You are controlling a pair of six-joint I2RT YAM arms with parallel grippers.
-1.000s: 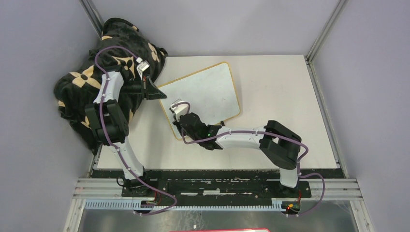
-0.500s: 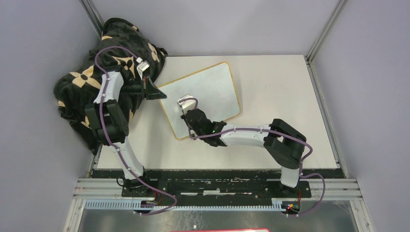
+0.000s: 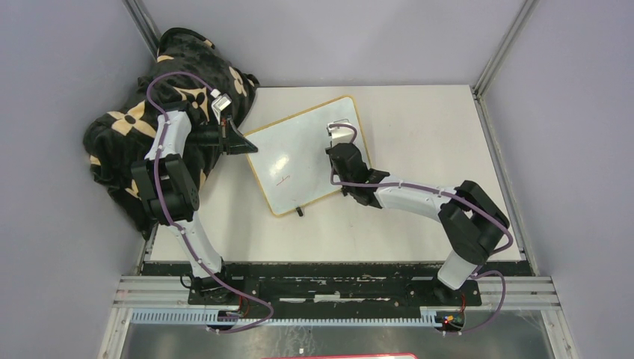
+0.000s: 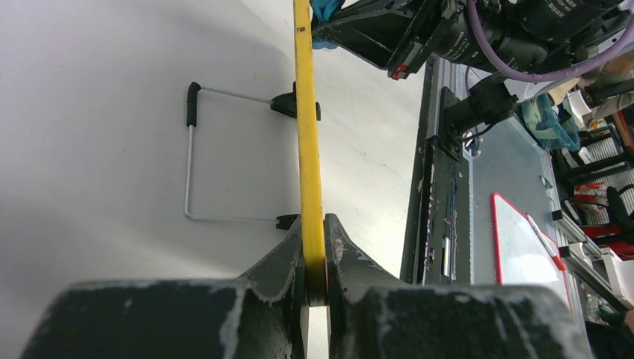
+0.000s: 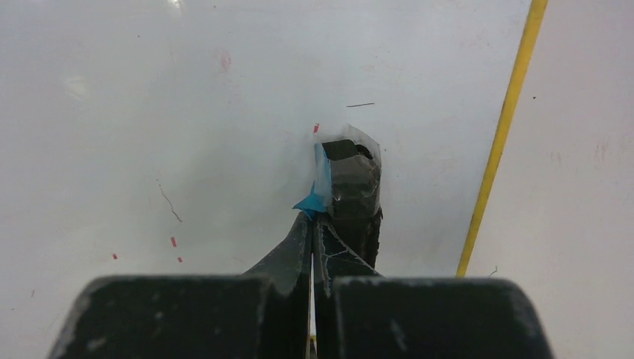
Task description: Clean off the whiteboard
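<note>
From above, the whiteboard [image 3: 299,149] stands propped at a slant on the table [image 3: 434,134], its left corner just beside the heaped blanket [image 3: 127,120]. The left gripper [image 3: 241,142] is clamped on that corner, I'd guess to stop the board sliding under the wiping. The right gripper [image 3: 340,138] sits over the far right part of the board, near the frame. A second ago it was down at the near left part, so it has swept diagonally across. The left arm has not budged. A short red stroke [image 3: 282,179] shows where the wiper was before (so the job looks unfinished to me).

From the left wrist, the board is seen edge-on. Its yellow frame [image 4: 308,149] runs straight into the closed fingers, which pinch it firmly. A wire stand [image 4: 191,164] with black tips juts from the frame to one side.

From the right wrist, the fingers are shut tight on a small dark pad [image 5: 351,187] with a blue scrap at its side. The pad is pressed down on the white surface, which is how the wiping gets done. The frame runs close on the right. A few red flecks [image 5: 173,241] are left on the board behind the pad.
</note>
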